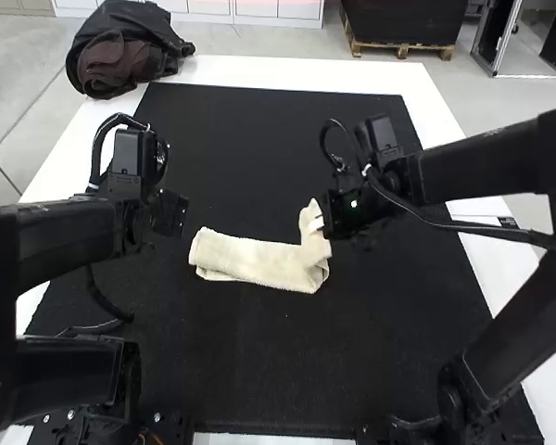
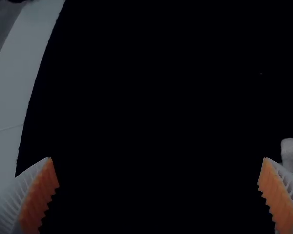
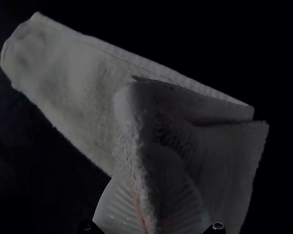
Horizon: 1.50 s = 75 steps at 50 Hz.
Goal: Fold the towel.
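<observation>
The cream towel [image 1: 255, 260] lies as a narrow folded strip across the middle of the black mat, its right end lifted and turned up. My right gripper [image 1: 319, 221] is at that raised end. In the right wrist view, the white ribbed fingers of my right gripper [image 3: 149, 190] are shut on the end of the towel [image 3: 63, 68], with cloth pinched upright between them. My left gripper [image 1: 171, 215] is above the mat, up and to the left of the towel's left end. Seen from its wrist, my left gripper [image 2: 157, 159] is wide open and holds nothing; a towel edge [image 2: 289, 155] is just past one finger.
A black mat [image 1: 250, 371] covers most of the white table [image 1: 259, 69]. Dark bundled fabric [image 1: 120, 56] sits at the table's far left corner. Cables hang from both arms, and one droops low over the mat's left side.
</observation>
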Each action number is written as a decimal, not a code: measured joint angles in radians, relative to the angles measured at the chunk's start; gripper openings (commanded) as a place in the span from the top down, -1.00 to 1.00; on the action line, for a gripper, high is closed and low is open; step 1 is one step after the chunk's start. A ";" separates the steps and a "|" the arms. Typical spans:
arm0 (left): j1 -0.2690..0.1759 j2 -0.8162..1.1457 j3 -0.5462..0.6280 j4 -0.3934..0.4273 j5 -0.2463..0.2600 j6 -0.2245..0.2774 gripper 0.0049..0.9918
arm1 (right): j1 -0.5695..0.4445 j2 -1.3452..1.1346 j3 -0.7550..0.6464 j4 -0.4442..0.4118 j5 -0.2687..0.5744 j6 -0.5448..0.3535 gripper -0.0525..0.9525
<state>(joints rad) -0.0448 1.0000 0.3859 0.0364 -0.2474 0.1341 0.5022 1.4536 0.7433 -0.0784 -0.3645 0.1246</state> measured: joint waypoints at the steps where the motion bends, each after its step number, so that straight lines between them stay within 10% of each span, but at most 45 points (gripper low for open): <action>1: 0.001 0.000 0.000 0.000 0.000 0.000 -0.93 | 0.011 0.010 0.007 0.008 0.000 0.003 0.94; 75: 0.083 0.000 -0.010 0.039 -0.001 0.000 -0.93 | 0.355 0.497 0.509 0.070 -0.014 0.068 0.93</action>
<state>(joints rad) 0.0380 1.0000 0.3763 0.0757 -0.2481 0.1341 0.8570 1.9503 1.2518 -0.0082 -0.3790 0.1928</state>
